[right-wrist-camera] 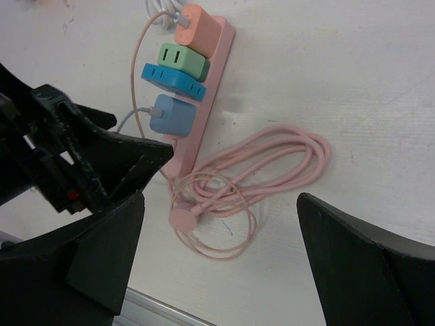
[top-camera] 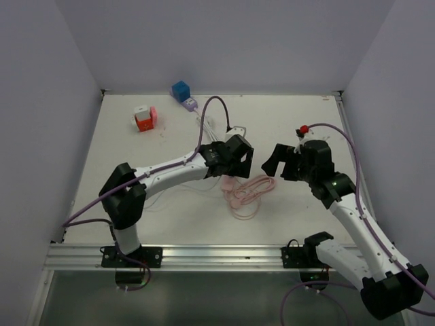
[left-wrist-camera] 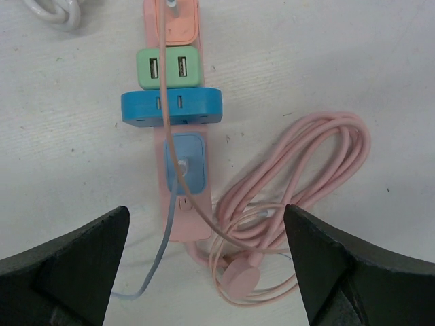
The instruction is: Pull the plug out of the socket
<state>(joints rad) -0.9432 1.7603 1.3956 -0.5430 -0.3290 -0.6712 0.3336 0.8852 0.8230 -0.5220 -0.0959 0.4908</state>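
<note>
White table (top-camera: 292, 122), left gripper (left-wrist-camera: 207, 231) claw spread wide over near end of pink power strip (left-wrist-camera: 183, 227) mid-table, right gripper (right-wrist-camera: 221, 204) claw spread too, coiled pink cable (left-wrist-camera: 299, 170) just right of strip, light blue plug (left-wrist-camera: 185, 163) seated in nearest socket.

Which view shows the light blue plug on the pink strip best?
Left wrist: light blue plug seen from straight above, centred and large. Right wrist shows it smaller, obliquely. Top external: the left arm hides it.
</note>
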